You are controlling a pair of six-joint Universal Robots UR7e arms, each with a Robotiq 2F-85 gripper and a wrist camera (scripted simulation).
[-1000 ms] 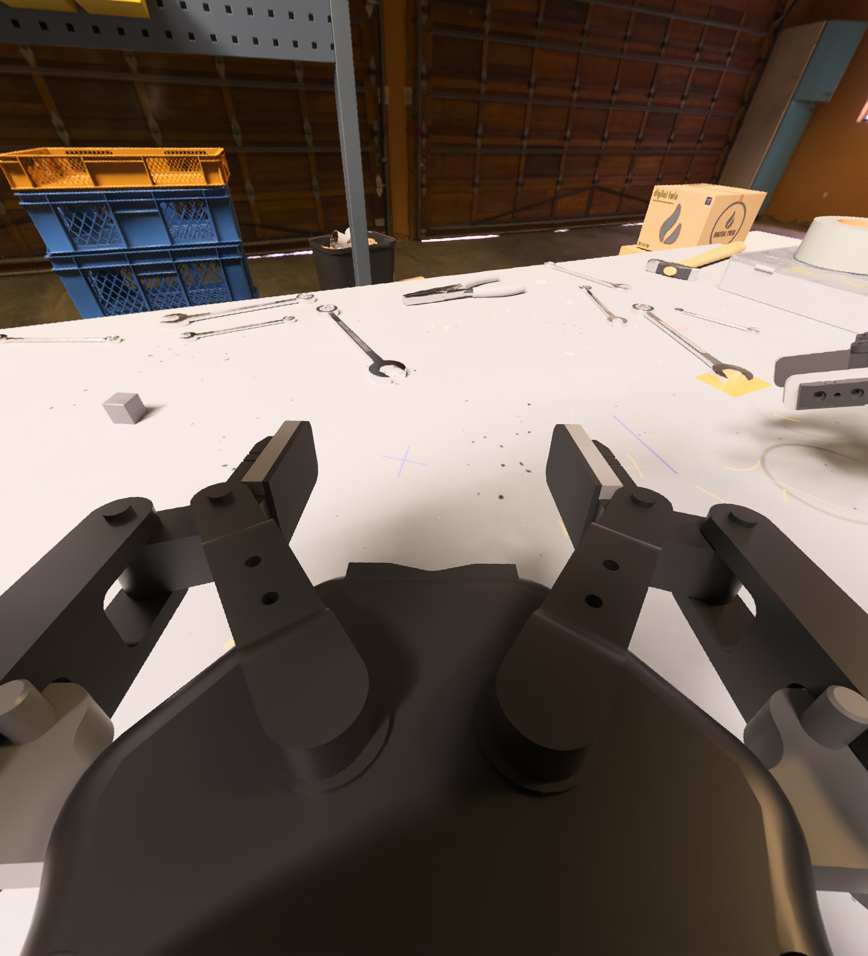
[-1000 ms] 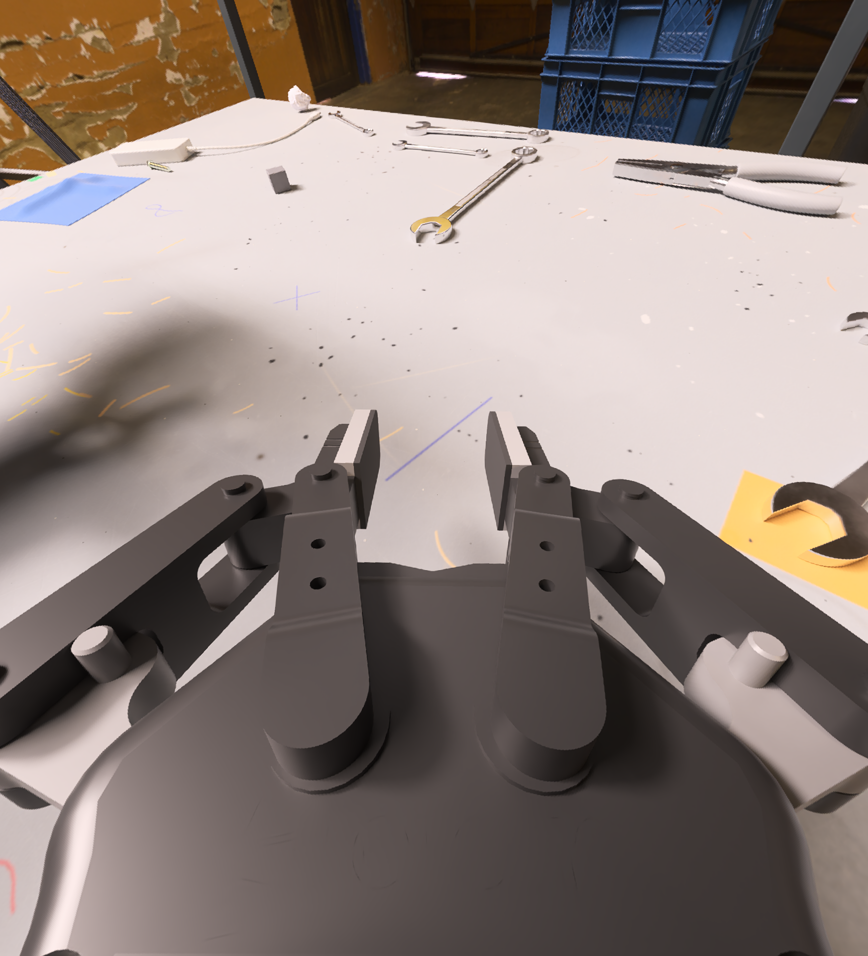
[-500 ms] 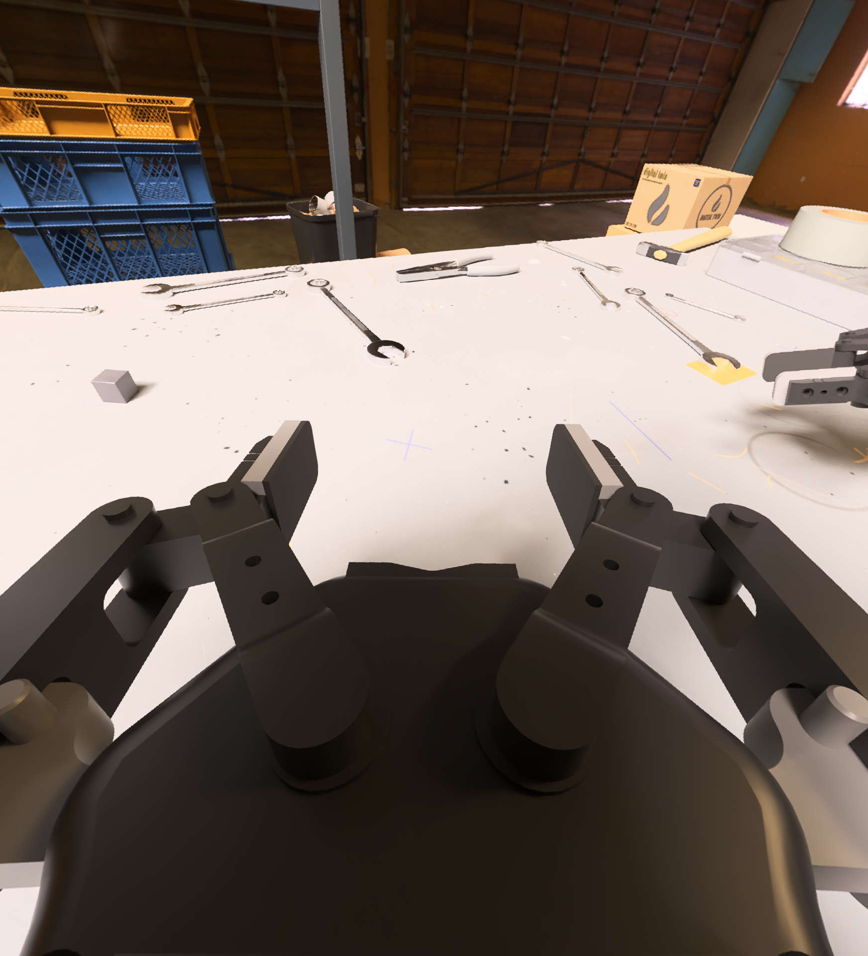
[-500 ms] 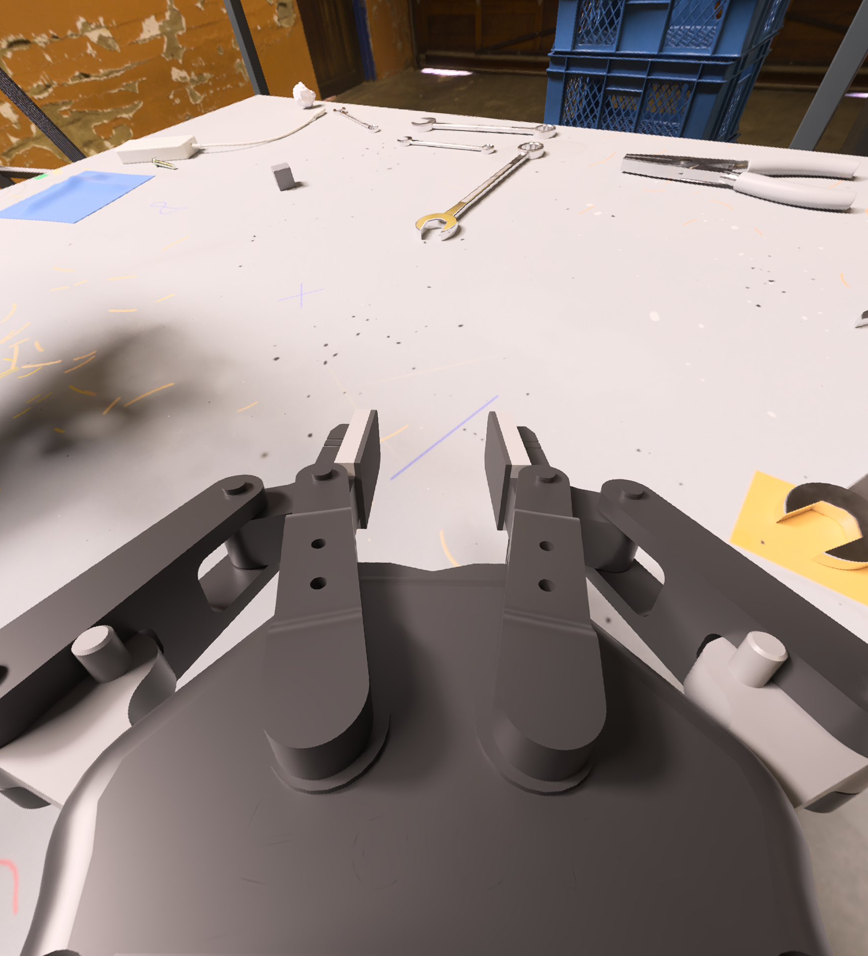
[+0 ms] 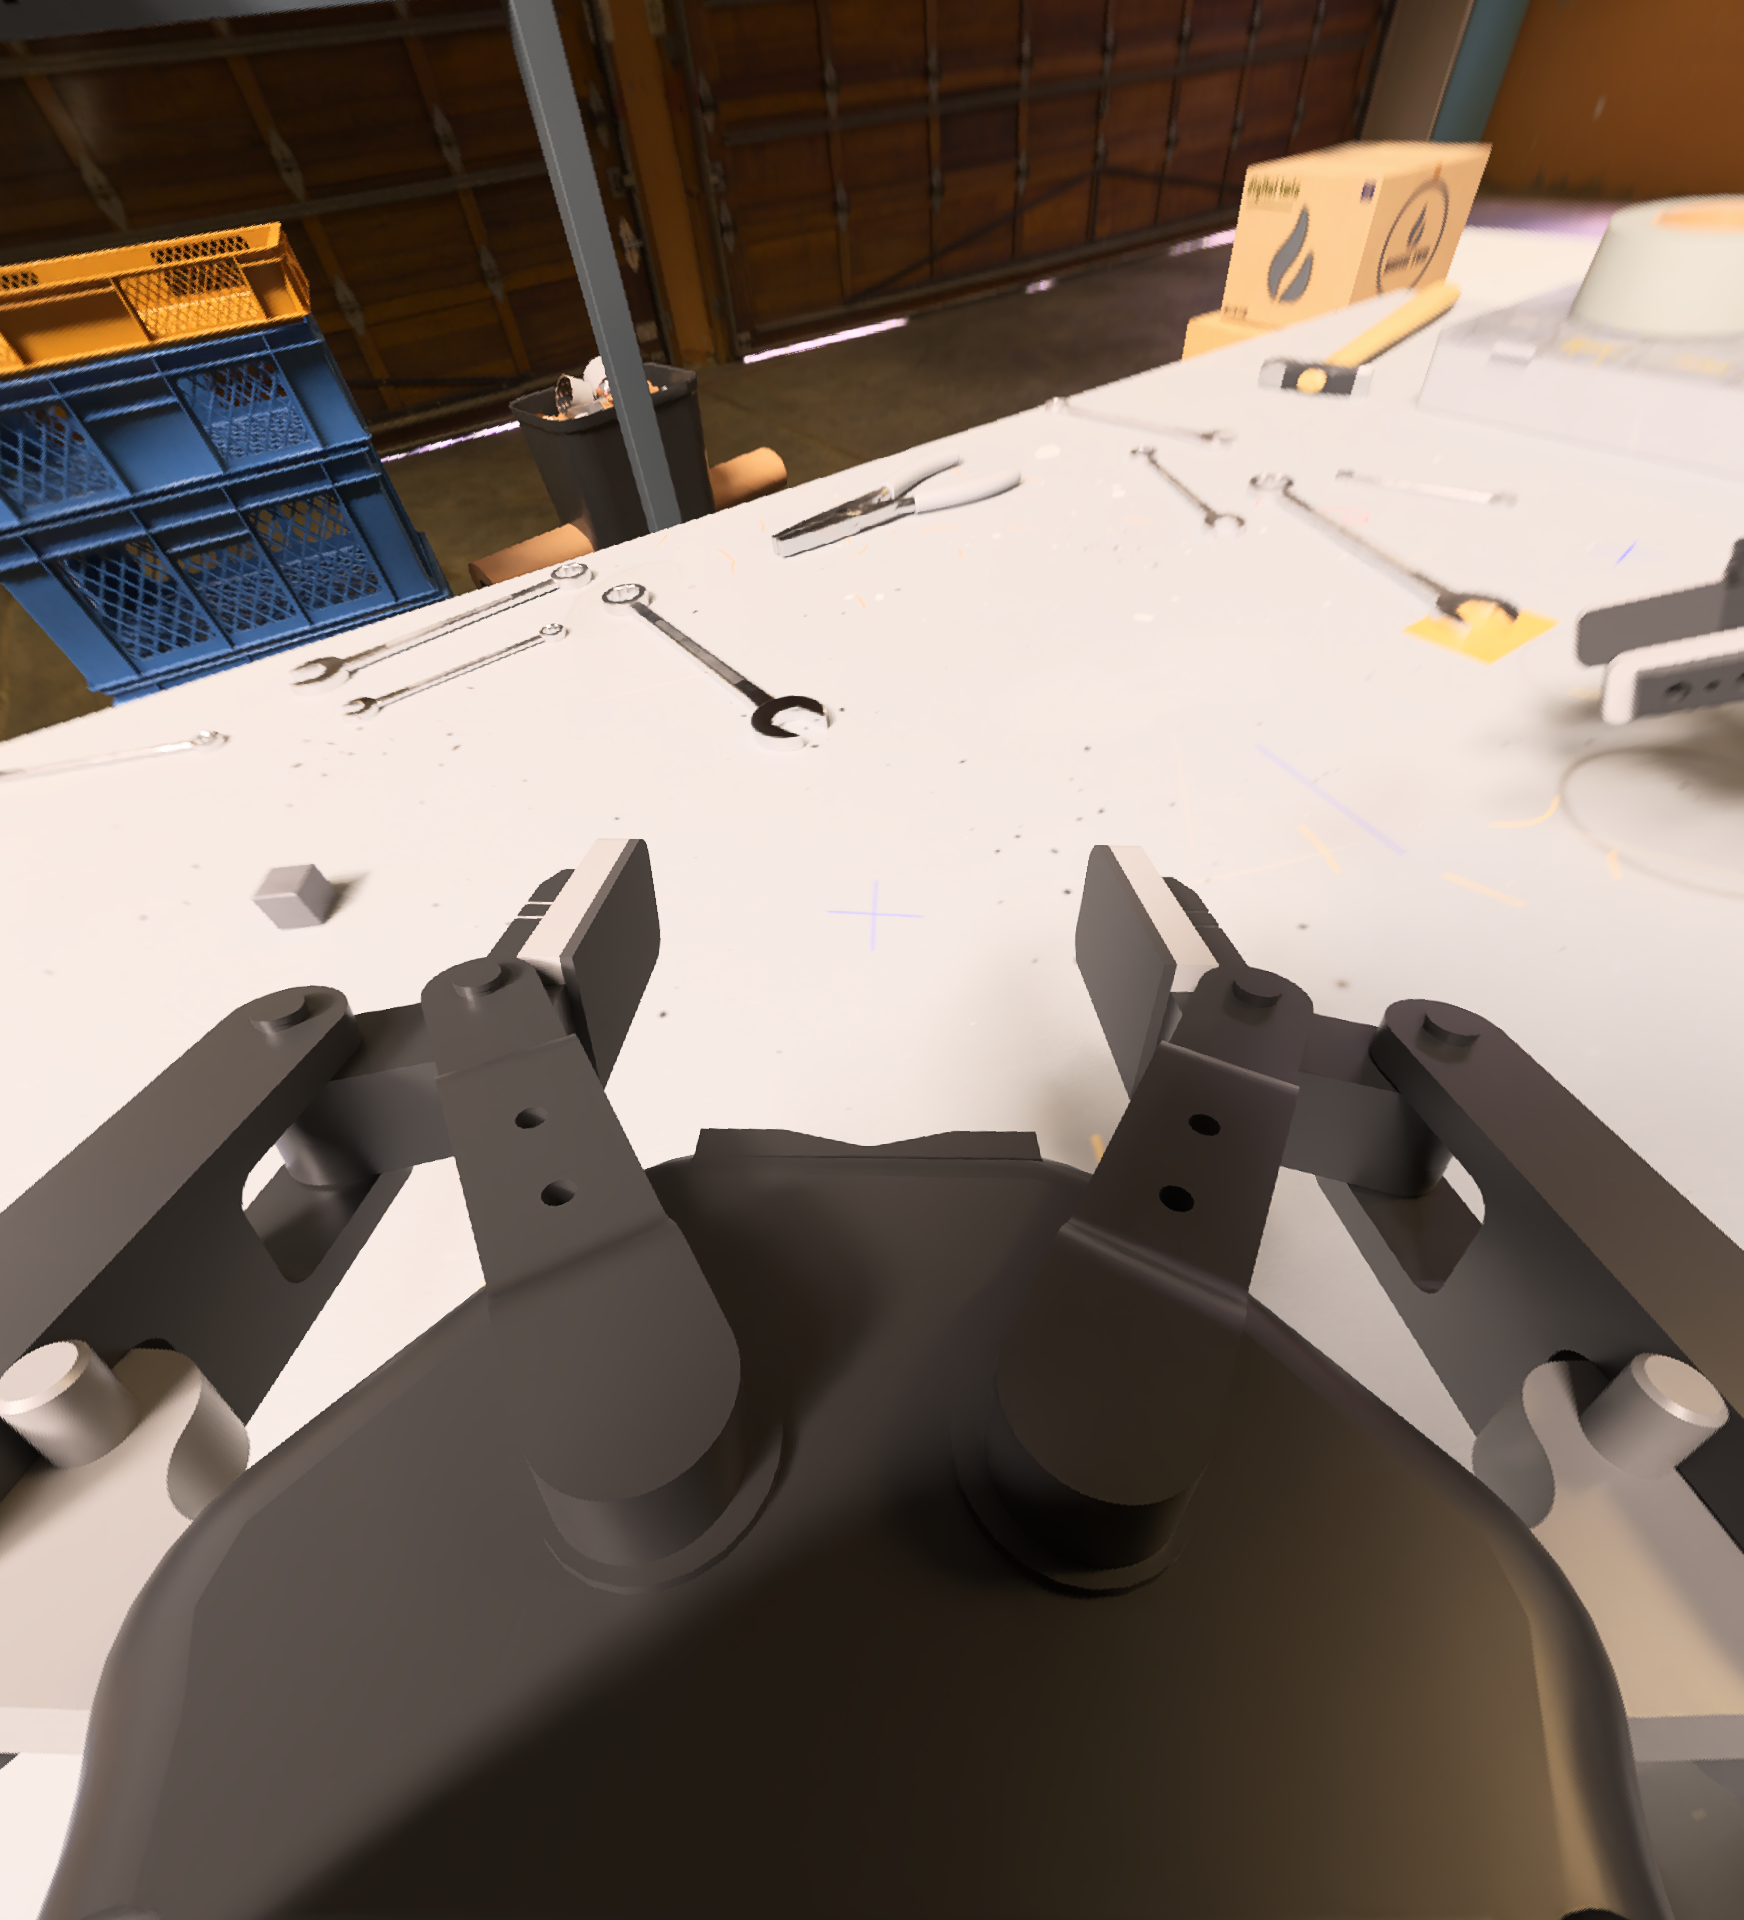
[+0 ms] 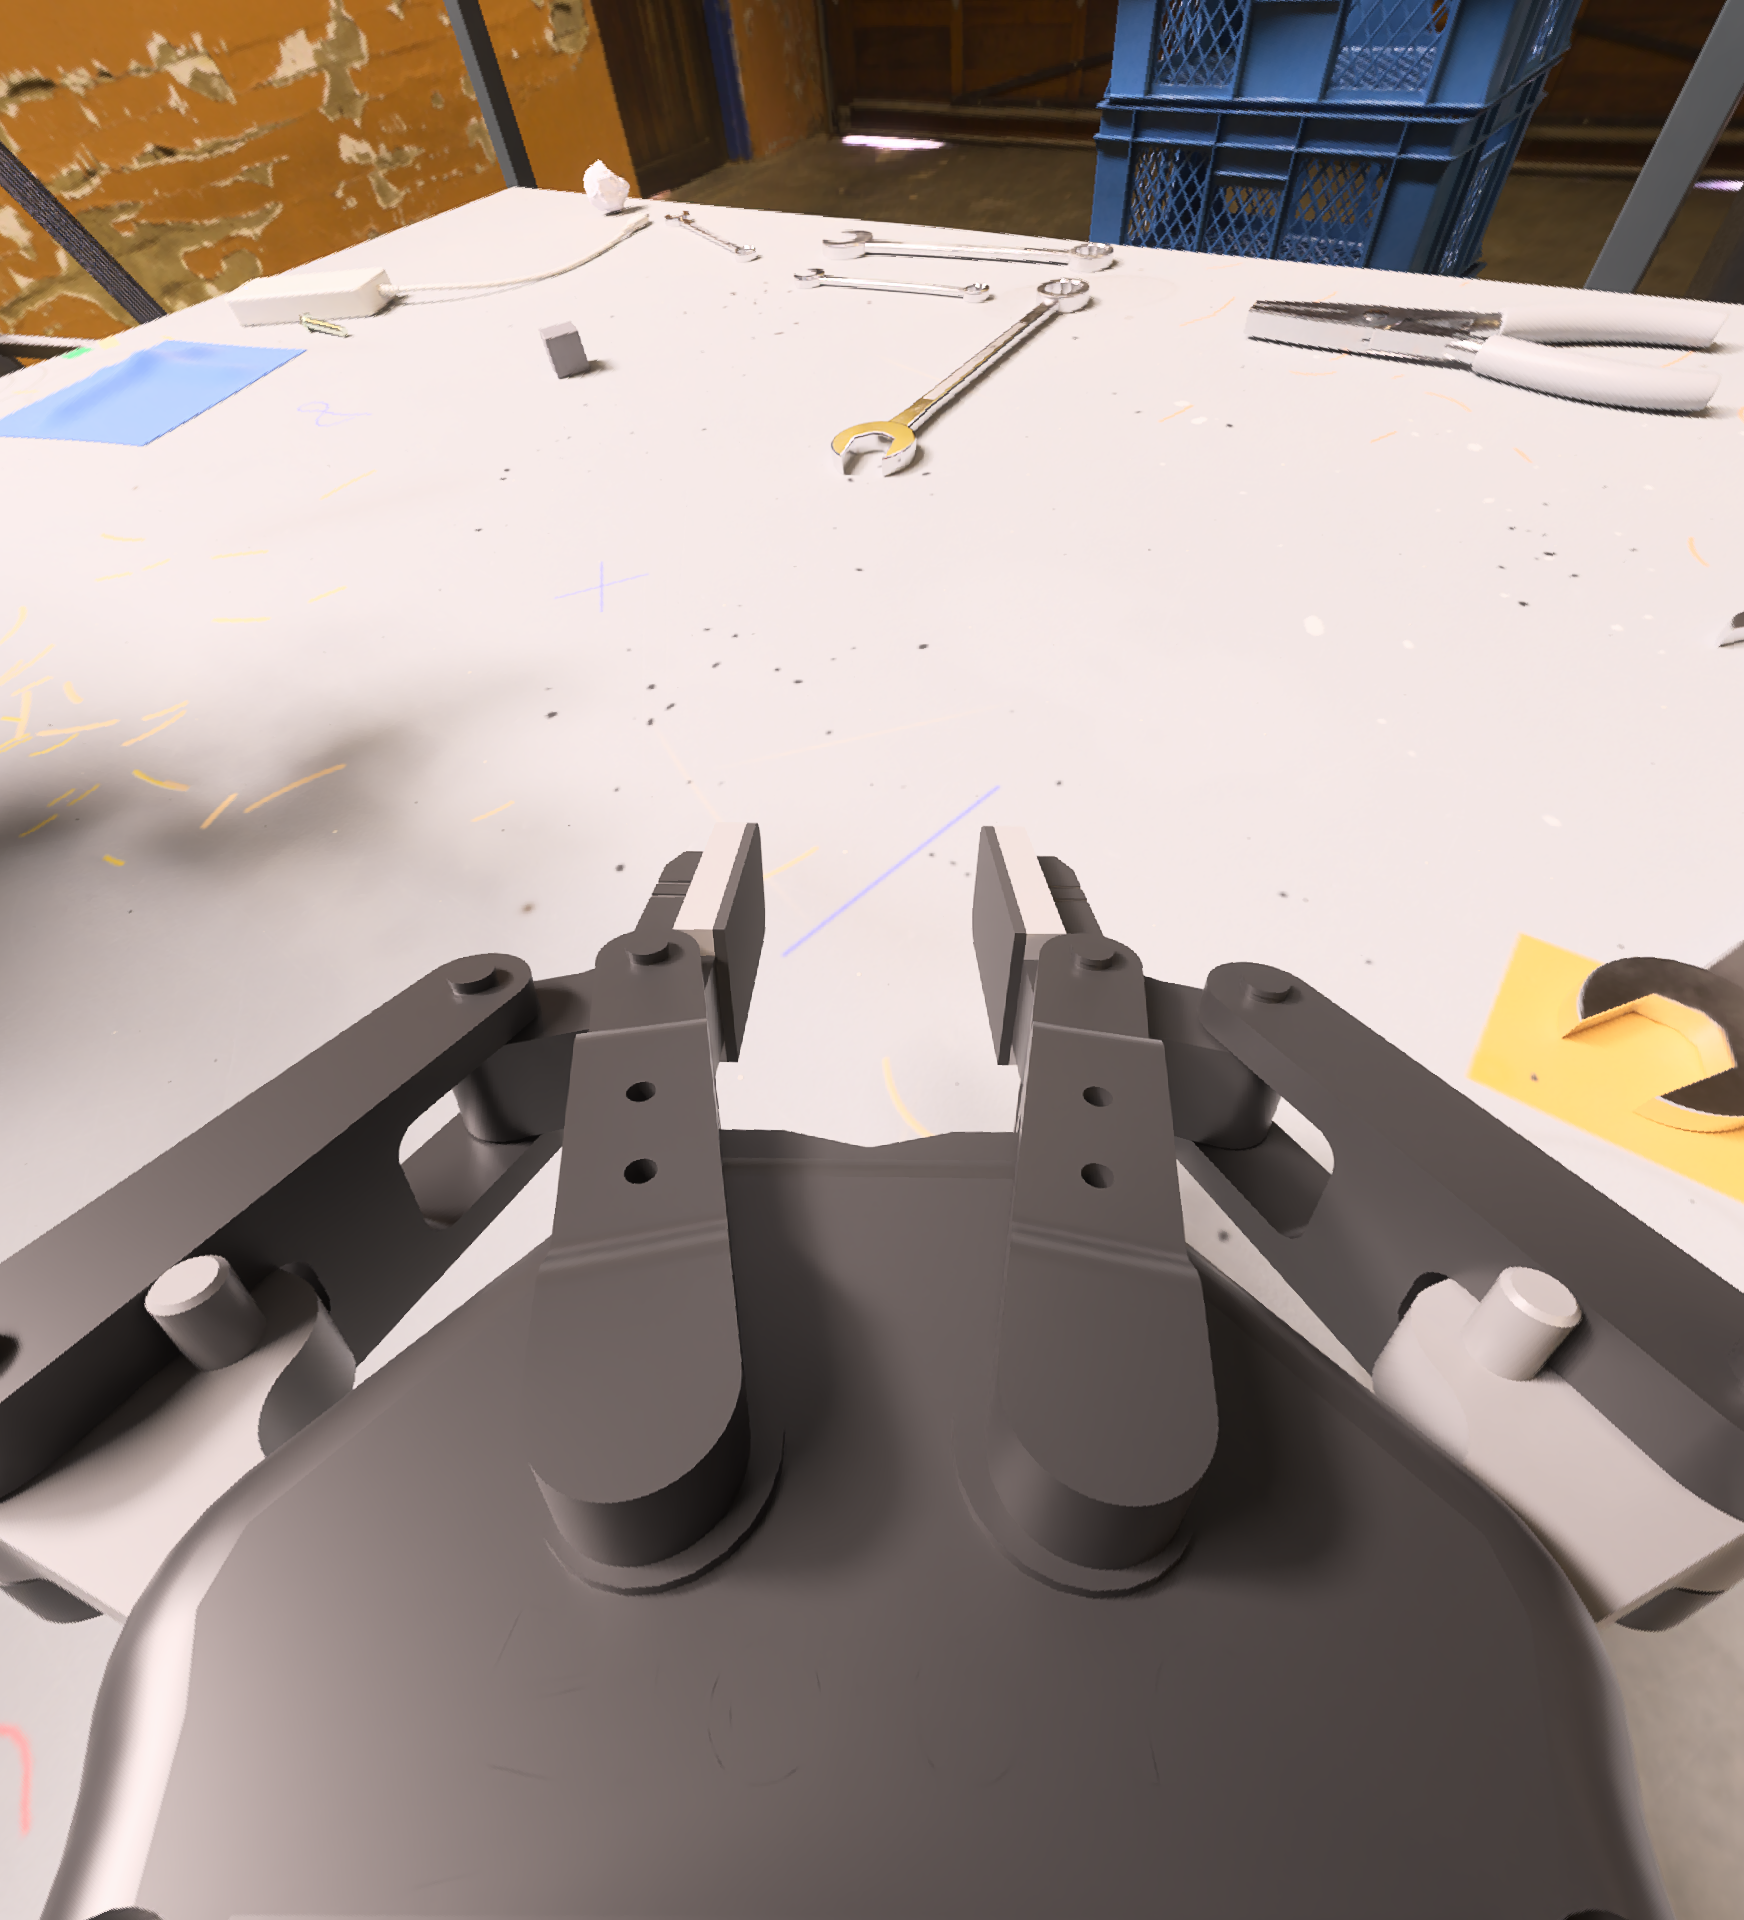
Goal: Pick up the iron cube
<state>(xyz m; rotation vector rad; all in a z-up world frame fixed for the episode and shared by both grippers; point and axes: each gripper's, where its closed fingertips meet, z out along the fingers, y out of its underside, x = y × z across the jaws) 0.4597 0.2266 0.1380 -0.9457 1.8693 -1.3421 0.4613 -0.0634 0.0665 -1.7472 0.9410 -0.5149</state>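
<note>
The iron cube [image 5: 294, 895] is a small grey block on the white table, ahead and to the left of my left gripper [image 5: 868, 914]. That gripper is open and empty, above the table, with the cube outside its left finger. In the right wrist view the cube [image 6: 564, 348] lies far ahead on the left. My right gripper [image 6: 870, 904] is open and empty, with its fingers a moderate gap apart. It also shows at the right edge of the left wrist view [image 5: 1720, 649].
Several wrenches [image 5: 712, 660] and pliers [image 5: 894, 504] lie across the far table. A hammer [image 5: 1356, 338], a cardboard box [image 5: 1351, 234] and a tape roll [image 5: 1709, 260] stand at the far right. Blue crates [image 5: 172, 509] stand beyond the edge. A blue sheet [image 6: 141, 390] and a white adapter [image 6: 312, 296] lie near the cube.
The left wrist view has tilted and swung; the cube now sits closer to the left finger. The right gripper has shifted only slightly, and the shadow at its left has shrunk.
</note>
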